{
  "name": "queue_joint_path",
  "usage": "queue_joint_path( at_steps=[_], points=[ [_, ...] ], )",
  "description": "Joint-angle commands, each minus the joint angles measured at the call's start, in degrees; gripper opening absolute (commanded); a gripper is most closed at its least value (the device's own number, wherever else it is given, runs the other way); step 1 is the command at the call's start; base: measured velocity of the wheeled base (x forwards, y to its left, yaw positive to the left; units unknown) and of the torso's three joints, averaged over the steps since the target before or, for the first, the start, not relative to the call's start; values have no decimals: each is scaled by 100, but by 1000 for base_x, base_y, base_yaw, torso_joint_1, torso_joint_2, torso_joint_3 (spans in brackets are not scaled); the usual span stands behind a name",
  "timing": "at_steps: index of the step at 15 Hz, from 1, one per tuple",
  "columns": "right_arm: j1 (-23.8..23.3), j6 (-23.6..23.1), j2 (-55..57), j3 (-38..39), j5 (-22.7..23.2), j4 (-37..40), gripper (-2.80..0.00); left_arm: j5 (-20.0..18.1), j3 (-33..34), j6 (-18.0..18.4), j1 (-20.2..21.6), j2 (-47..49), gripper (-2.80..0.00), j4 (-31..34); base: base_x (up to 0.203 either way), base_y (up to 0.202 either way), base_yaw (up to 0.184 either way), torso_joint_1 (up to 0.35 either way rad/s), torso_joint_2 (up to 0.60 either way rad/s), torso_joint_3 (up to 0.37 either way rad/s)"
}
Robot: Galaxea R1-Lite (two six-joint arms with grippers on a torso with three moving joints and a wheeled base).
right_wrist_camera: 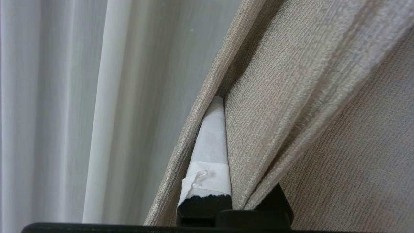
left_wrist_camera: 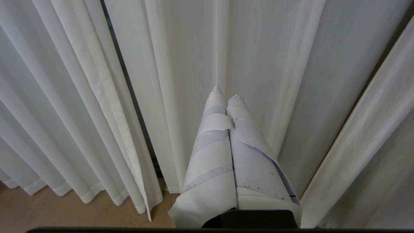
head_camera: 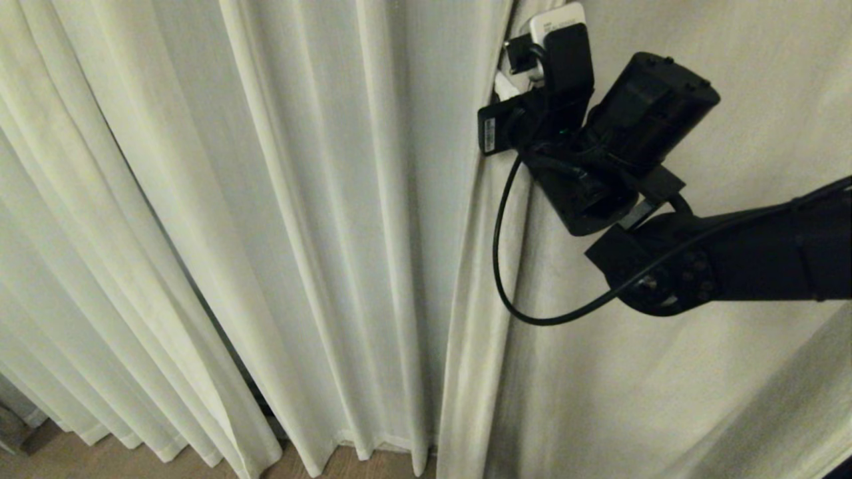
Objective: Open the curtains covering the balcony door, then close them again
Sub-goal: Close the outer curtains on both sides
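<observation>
The curtains fill every view: a sheer pleated layer [head_camera: 200,219] on the left and a thicker woven cream panel [head_camera: 665,372] on the right. My right gripper [head_camera: 526,56] is raised at the thick panel's left edge and is shut on a fold of it. In the right wrist view one white-taped finger [right_wrist_camera: 210,142] presses against the woven fabric [right_wrist_camera: 291,81], which covers the other finger. My left gripper [left_wrist_camera: 226,92] is shut and empty, its taped fingertips pointing at the sheer curtain [left_wrist_camera: 265,58] low down. The balcony door is hidden behind the curtains.
Wooden floor [head_camera: 80,459] shows below the curtain hems. A dark slit [left_wrist_camera: 129,84] runs between two sheer panels. A black cable [head_camera: 506,293] loops down from my right wrist in front of the thick panel.
</observation>
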Motion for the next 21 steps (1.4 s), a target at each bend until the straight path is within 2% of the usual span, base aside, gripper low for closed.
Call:
queue_joint_path(
  at_steps=[1, 5, 13, 18, 19, 20, 21],
  points=[
    [-43, -11, -152, -10, -7, -46, -280, 5, 2, -2, 0, -2, -280, -2, 0, 0, 0, 0, 0, 0],
    [-148, -2, -369, 6, -7, -35, -280, 5, -4, -2, 0, -2, -280, -7, 0, 0, 0, 0, 0, 0],
    [-661, 44, -1050, 265, 27, 293, -280, 5, -5, -2, 0, -2, -280, -2, 0, 0, 0, 0, 0, 0],
    [-729, 105, -1308, 471, 28, 328, -280, 5, 2, -2, 0, -2, -280, -2, 0, 0, 0, 0, 0, 0],
    [-736, 152, -1357, 561, 28, 337, -174, 5, -2, -2, 0, -2, -280, -2, 0, 0, 0, 0, 0, 0],
    [-743, 171, -1419, 652, 28, 333, 0, 5, -1, -2, 0, -2, -280, -2, 0, 0, 0, 0, 0, 0],
    [-761, 174, -1483, 743, 28, 325, 0, 5, 0, -2, 0, -2, -280, -2, 0, 0, 0, 0, 0, 0]
  ],
)
